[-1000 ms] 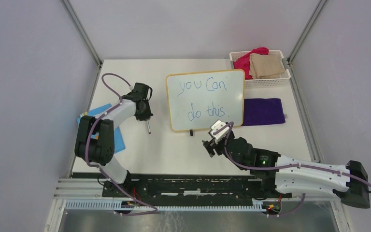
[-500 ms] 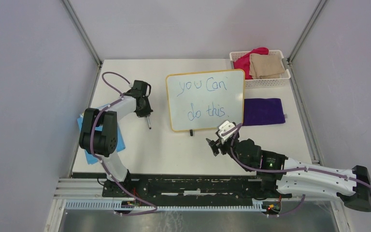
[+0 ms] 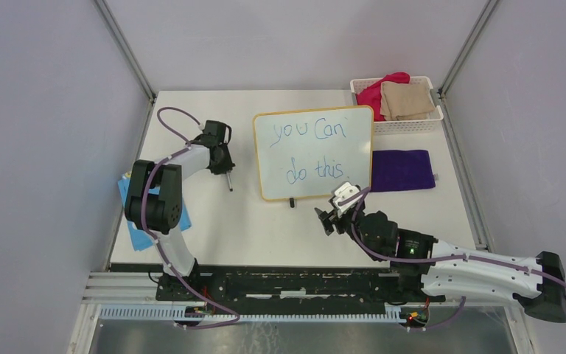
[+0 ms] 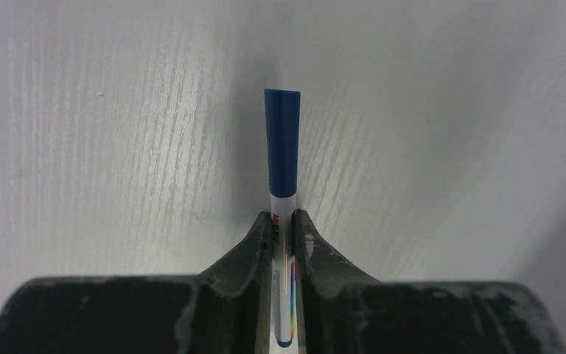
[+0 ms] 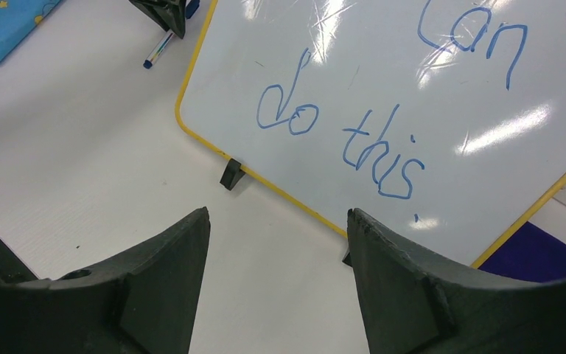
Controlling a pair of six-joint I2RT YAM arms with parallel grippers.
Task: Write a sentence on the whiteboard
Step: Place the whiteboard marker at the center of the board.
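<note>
From above, one white basket (image 3: 399, 127) stands at the far right corner of the desk (image 3: 265, 228). It holds two cloths, a pink one (image 3: 373, 93) and a tan one (image 3: 407, 99) lying partly over it. A third cloth, purple (image 3: 402, 170), lies flat outside the basket, just beside the right edge of the one whiteboard (image 3: 317, 151). The board sits mid-desk with the sentence (image 3: 330, 170) in blue across two lines, "you Can" over "do this". One blue cloth (image 3: 138, 237) lies at the left edge under the left arm. The left end effector (image 3: 223, 168) is down at the desk left of the board, with the single marker (image 3: 228, 182) poking out toward the near side. The right end effector (image 3: 328, 217) hovers near the board's near right corner.

The left wrist camera shows the marker (image 4: 282, 147) lying between the narrow fingers of the left end effector (image 4: 284, 228), blue cap pointing away. Whether they actually pinch it is hard to tell.

The right wrist camera shows the right end effector (image 5: 276, 214) spread wide and holding nothing. Beyond it are the board (image 5: 383, 74), "do this" (image 5: 374, 158), two black feet (image 5: 230, 174) and the marker (image 5: 159, 50)
</note>
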